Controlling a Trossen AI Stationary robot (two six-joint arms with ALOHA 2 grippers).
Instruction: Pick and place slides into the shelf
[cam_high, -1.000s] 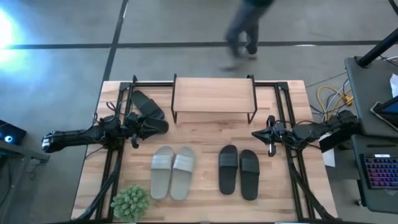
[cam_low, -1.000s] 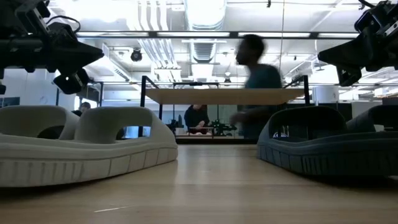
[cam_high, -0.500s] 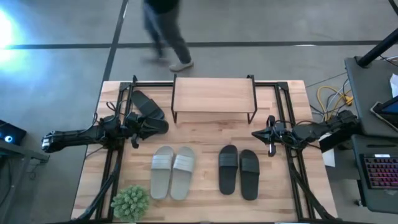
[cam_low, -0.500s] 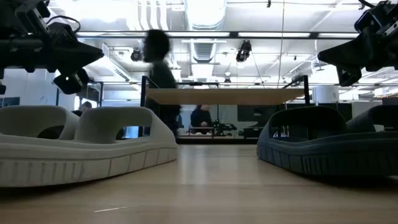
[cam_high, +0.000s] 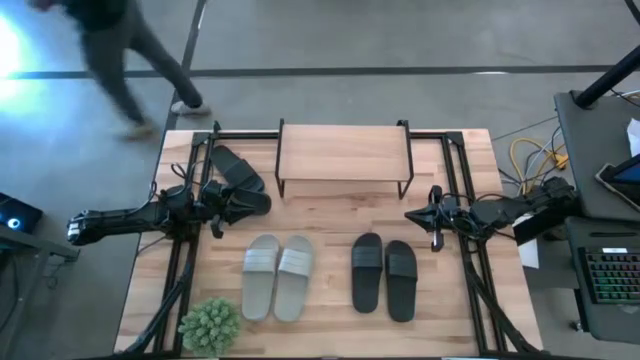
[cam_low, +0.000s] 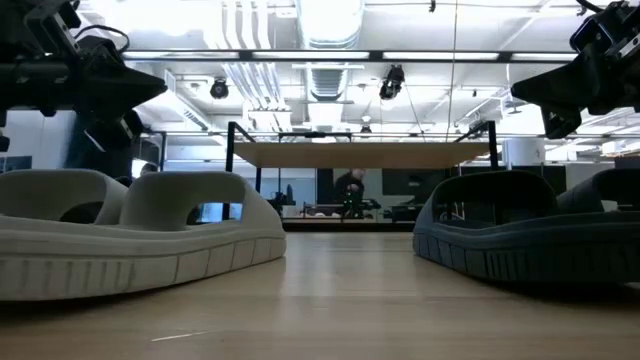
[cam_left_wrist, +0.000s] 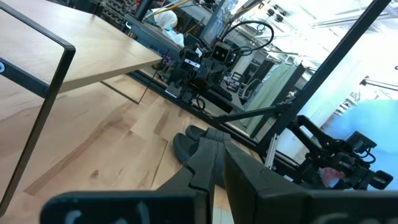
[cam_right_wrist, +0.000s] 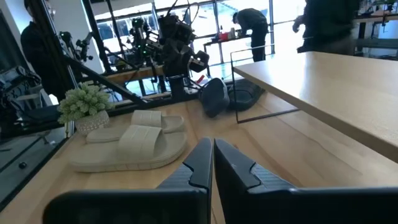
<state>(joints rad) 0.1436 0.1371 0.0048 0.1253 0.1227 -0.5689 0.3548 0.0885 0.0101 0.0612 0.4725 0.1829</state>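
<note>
**Three pairs of slides wait on the worktop, both arms idle**

Six slides lie on the wooden worktop (cam_high: 330, 215), each open-toed with one wide strap. The pale grey-white pair (cam_high: 277, 277) sits side by side toward the left; one matte black pair (cam_high: 384, 276) sits just to its right, apart from it, and another lies by the left arm. Behind them stands one shelf (cam_high: 343, 152), a light plank on a thin black wire frame, with nothing on it. The left end effector (cam_high: 262, 203) hovers between shelf and grey pair, off to the left, fingers pressed together and holding nothing. The right end effector (cam_high: 410, 215) hangs near the right-hand black pair's far end, closed too, empty. One small green plant (cam_high: 209, 325) sits at the near left corner. A person (cam_high: 110, 45) walks past beyond the worktop.
</note>
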